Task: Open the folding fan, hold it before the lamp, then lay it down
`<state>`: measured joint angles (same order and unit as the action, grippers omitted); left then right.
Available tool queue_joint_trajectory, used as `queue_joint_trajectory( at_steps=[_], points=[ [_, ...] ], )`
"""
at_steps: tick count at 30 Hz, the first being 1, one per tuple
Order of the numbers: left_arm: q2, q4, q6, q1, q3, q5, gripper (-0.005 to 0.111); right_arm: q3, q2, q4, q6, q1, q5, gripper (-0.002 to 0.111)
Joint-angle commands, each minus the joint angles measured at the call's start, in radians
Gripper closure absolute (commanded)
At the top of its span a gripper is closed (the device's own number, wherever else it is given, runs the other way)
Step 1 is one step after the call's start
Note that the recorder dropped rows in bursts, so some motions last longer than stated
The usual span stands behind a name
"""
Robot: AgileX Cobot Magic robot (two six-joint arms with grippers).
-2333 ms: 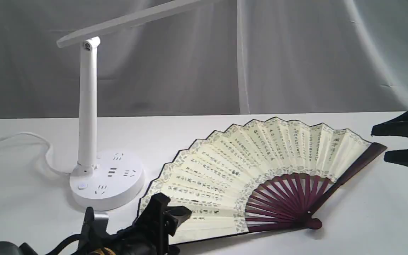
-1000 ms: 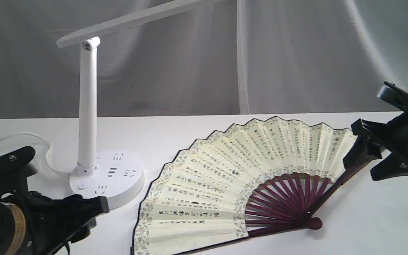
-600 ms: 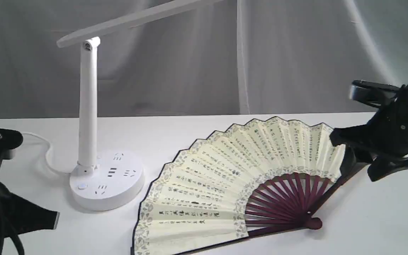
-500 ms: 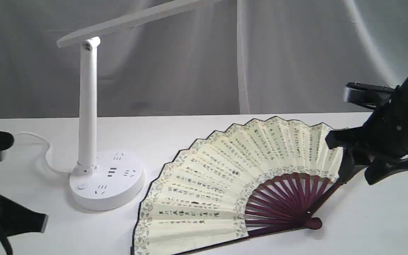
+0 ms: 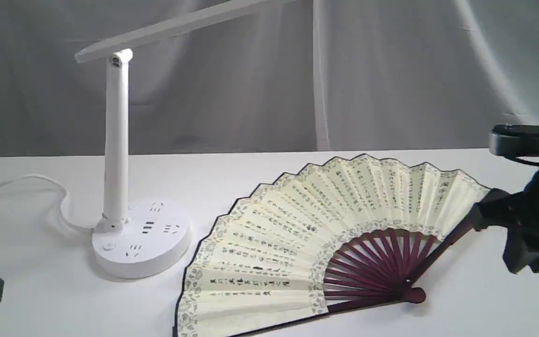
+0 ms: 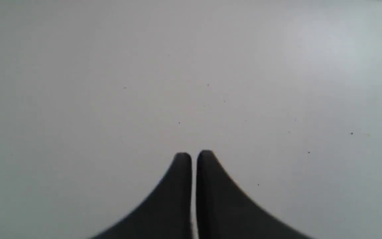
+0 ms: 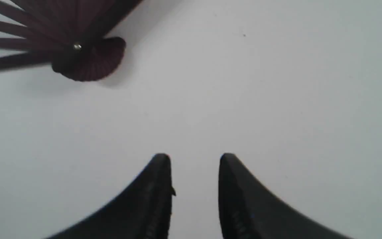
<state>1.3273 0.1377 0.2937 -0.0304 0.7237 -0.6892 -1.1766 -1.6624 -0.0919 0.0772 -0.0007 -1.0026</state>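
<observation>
At the far left, about 8 o'clock from the lamp (image 5: pixel 116 140), the left gripper (image 6: pixel 193 154) hangs over the bare table (image 5: pixel 461 309) with its jaws pressed together on nothing. The fan (image 5: pixel 297 243) lies flat and fully spread at 3 o'clock from the lamp. At the fan's own 3 o'clock the right gripper (image 7: pixel 195 157) has its jaws apart with only table between them. It is close by the tip of the dark guard stick (image 5: pixel 452 234), but whether it touches I cannot tell. To my eye the laying down is all but done, so what matters now is a clean parting. The right arm ought to lift and go off toward 3 o'clock rather than drag, lest it catch the guard stick and swing the fan round its pivot (image 7: pixel 77 46). The left has nothing near it to disturb. Counted: one lamp, one cord (image 5: pixel 26 180), one fan, two grippers.
</observation>
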Motion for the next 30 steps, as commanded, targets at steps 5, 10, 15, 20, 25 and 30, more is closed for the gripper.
queue_joint_trajectory(
  at_steps=[5, 10, 15, 20, 25, 30],
  points=[
    [-0.082, -0.024, -0.041, 0.002, 0.003, -0.023, 0.107, 0.193, 0.23, 0.076, 0.004, 0.002, 0.15, 0.101],
    [-0.17, -0.024, -0.044, 0.002, 0.003, -0.023, 0.107, 0.299, 0.362, 0.092, 0.004, 0.002, 0.215, 0.102],
    [-0.23, -0.024, -0.051, 0.002, 0.003, -0.025, 0.107, 0.375, 0.482, 0.099, 0.004, 0.002, 0.237, 0.102],
    [-0.303, -0.024, -0.117, 0.002, 0.003, -0.026, 0.107, 0.418, 0.604, 0.123, 0.004, 0.002, 0.237, 0.102],
    [-0.382, -0.024, -0.117, 0.002, 0.003, -0.042, 0.107, 0.435, 0.722, 0.128, 0.004, 0.002, 0.225, 0.102],
    [-0.461, -0.024, -0.117, 0.002, 0.003, -0.082, 0.107, 0.435, 0.832, 0.126, 0.004, 0.002, 0.222, 0.102]
  ],
)
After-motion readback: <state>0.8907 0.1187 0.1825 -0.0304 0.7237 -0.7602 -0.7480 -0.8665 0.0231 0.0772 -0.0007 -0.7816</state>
